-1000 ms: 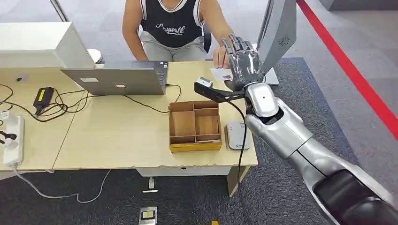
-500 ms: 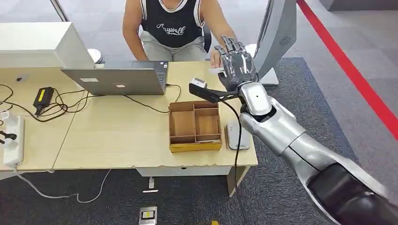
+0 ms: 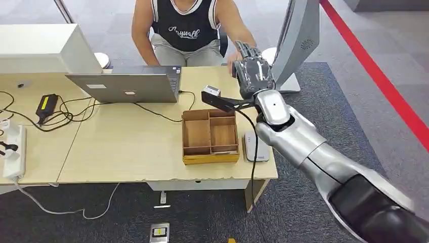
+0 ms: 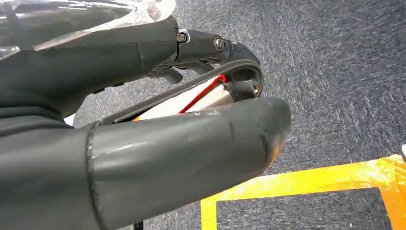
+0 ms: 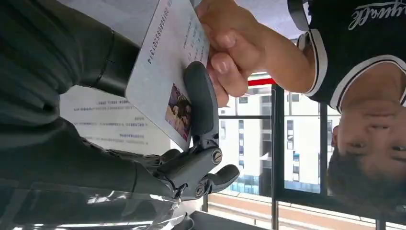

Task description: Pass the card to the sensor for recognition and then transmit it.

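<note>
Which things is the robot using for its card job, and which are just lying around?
For the job:
- card, held in the right hand
- person's hand, gripping the card too
- grey sensor on the table

Just lying around:
- laptop
- cardboard box with compartments
- black cables
- white power strip

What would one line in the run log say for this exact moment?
stage: handover | right hand: holds card | person's hand: grips same card | left hand: hanging, holds nothing | sensor: on desk

Even, bright indoor light with soft shadows. Daylight glares through windows (image 5: pixel 268 139) behind. The close thumb (image 4: pixel 182 158) looks blurred.
</note>
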Robot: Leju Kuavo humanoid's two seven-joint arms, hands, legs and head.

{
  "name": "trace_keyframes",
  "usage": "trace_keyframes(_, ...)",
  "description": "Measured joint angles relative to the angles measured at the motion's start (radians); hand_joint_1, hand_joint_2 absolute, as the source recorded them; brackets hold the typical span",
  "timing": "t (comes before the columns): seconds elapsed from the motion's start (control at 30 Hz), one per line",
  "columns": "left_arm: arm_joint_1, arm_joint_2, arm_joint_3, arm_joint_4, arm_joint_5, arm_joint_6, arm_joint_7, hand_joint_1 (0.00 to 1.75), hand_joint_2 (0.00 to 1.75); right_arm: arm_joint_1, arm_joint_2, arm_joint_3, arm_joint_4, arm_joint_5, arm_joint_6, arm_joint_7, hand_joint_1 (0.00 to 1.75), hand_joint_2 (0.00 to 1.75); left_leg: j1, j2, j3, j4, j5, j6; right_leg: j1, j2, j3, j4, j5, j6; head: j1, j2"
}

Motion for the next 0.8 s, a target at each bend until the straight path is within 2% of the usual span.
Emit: trace_keyframes(0.8,0.003,0.0,-0.011,0.0,0.015,0.011,-0.003,0.0,0.0,0.021,-0.037,0.024,0.013,-0.033,-0.02,0.006,1.75,1.75,0.0,0.0,0.001,0.0,0.0,0.0,0.0,0.0,0.0,0.0,0.0,0.0,0.0,0.0)
